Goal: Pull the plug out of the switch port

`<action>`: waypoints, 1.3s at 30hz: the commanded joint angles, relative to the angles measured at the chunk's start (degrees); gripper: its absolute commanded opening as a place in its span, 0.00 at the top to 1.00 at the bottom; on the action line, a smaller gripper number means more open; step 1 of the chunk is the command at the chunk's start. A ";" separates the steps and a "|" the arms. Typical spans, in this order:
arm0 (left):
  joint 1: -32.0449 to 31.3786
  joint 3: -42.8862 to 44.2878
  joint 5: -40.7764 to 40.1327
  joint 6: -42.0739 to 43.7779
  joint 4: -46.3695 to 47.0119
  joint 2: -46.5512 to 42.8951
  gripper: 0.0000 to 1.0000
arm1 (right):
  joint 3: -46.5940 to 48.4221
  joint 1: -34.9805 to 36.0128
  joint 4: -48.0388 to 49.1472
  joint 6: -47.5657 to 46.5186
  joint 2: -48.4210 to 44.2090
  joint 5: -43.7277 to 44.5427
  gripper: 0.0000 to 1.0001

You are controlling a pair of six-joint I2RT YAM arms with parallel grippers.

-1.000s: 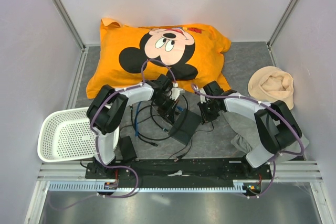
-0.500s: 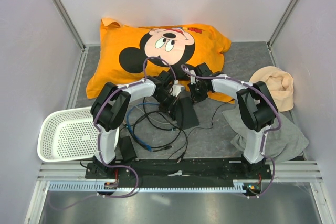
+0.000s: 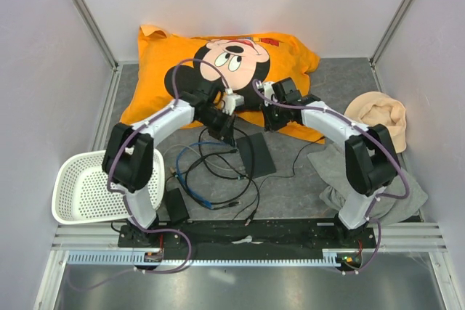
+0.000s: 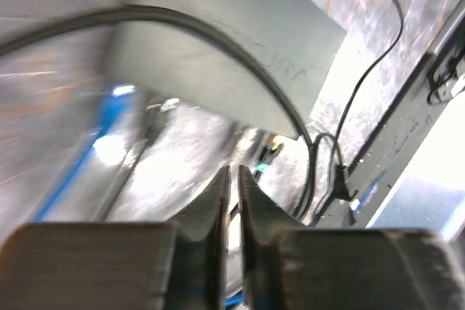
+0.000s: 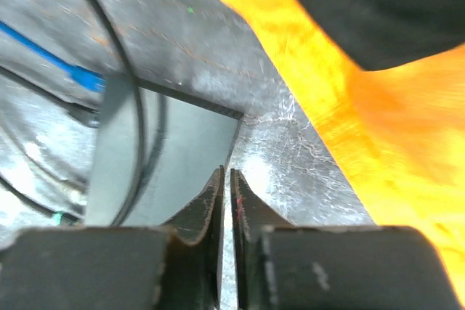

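Note:
The flat black switch box (image 3: 256, 155) lies on the grey mat in front of the pillow, with black cables draped over it. It also shows in the left wrist view (image 4: 218, 41) and the right wrist view (image 5: 189, 157). A blue cable (image 5: 51, 52) runs to the box's left edge; I cannot tell whether its plug sits in a port. My left gripper (image 3: 224, 124) is shut and empty just left of the box's far corner; its tips show in the left wrist view (image 4: 232, 170). My right gripper (image 3: 270, 118) is shut and empty above the box's far right corner (image 5: 224, 172).
An orange Mickey pillow (image 3: 218, 70) lies behind the box. A white basket (image 3: 87, 186) stands at the left. A small black power brick (image 3: 176, 205) lies near the left base. A beige hat (image 3: 378, 117) and grey cloth (image 3: 363, 179) are at the right. Loose cables (image 3: 211, 179) lie left of the box.
The box slid toward the pillow with both grippers. Then my left arm rose and moved toward the pillow, its gripper off the box's left edge. My right gripper stays near the box's far corner.

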 commanded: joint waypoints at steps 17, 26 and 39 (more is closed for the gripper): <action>6.27 8.75 1.01 0.16 4.98 8.90 0.51 | -2.36 5.69 4.90 2.30 0.99 -0.71 0.92; 6.36 9.37 2.68 0.60 6.12 12.50 0.52 | -5.96 5.60 5.60 1.86 2.93 1.66 0.96; 6.36 8.31 6.28 1.22 6.04 14.18 0.56 | -6.58 5.69 5.69 1.34 5.48 3.07 1.00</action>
